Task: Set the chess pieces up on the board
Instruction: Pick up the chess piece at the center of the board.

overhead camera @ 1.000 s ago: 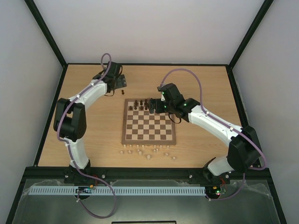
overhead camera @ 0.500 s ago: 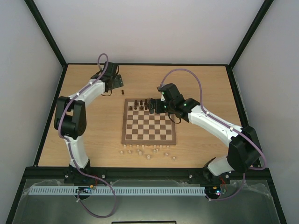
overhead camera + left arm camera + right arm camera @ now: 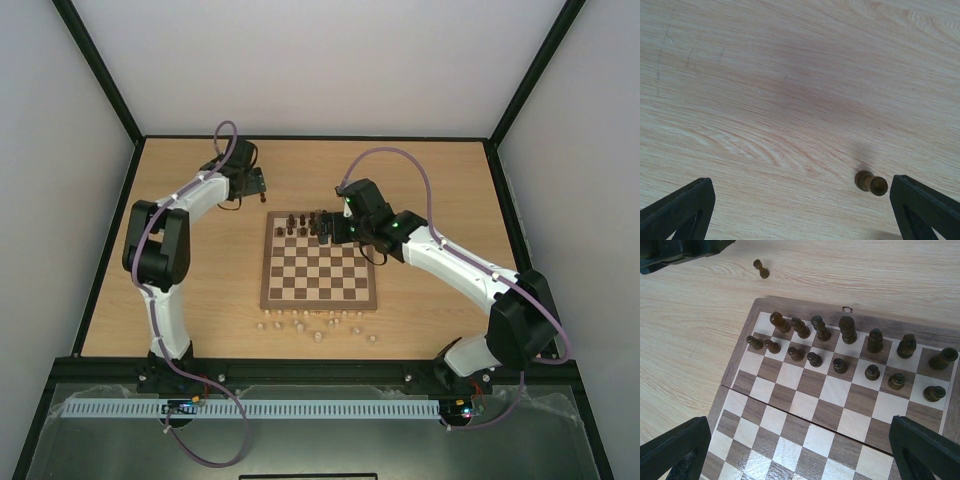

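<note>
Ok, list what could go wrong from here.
1. The rook sits right beside one finger of the open left gripper, off centre; closing could tip or flick it away.
2. The open right gripper hangs near the crowded dark rows on the board; a careless move could topple them.

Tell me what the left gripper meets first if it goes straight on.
Probably the bare table: the open left gripper points down at it. The lone dark rook sits just inside one finger, off the centre line, though depth is unclear.

The left gripper [image 3: 801, 182] has moved over the stray dark piece [image 3: 871, 182].
</note>
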Robot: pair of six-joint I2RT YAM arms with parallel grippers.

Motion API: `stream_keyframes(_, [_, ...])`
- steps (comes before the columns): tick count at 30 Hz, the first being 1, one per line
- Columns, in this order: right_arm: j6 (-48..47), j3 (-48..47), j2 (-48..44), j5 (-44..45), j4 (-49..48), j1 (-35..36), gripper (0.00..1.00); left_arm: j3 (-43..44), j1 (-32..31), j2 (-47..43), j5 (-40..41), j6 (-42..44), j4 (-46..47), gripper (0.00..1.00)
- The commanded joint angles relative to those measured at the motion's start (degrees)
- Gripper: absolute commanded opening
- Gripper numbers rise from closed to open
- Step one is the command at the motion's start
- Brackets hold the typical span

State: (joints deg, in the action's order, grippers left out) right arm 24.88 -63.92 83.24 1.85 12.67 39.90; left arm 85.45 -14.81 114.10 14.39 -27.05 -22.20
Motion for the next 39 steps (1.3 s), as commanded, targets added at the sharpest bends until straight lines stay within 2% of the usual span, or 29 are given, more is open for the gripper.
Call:
stream_keyframes(1, [0.27,0.65,-1.06,-0.07,-0.19,0.41,0.99,1.93,-0.47,1.90,-1.09,0.34,0.18,0.99])
stream_keyframes(16, [0.17,0.63,-0.89,-0.18,-0.19,0.52,0.99,5.87,-5.12,7.79,-0.96,0.59,-0.34,0.95])
stream_keyframes(20, [0.16,0.67,-0.87,-0.44,-0.22,0.53,0.99,7.49,-5.06,9.38,-0.35,1.00,-0.86,0.86])
stream_keyframes(28, [0.16,0.64,-1.04,-0.41,-0.32,0.46,0.99,9.35,-4.97,11.01,-1.18,1.18,-1.31,0.54])
stream_keyframes(39, [0.12,0.66,-1.02,-0.63,-0.28,0.59,0.99,9.03,-4.95,11.69,-1.52,1.27,-1.47,0.39])
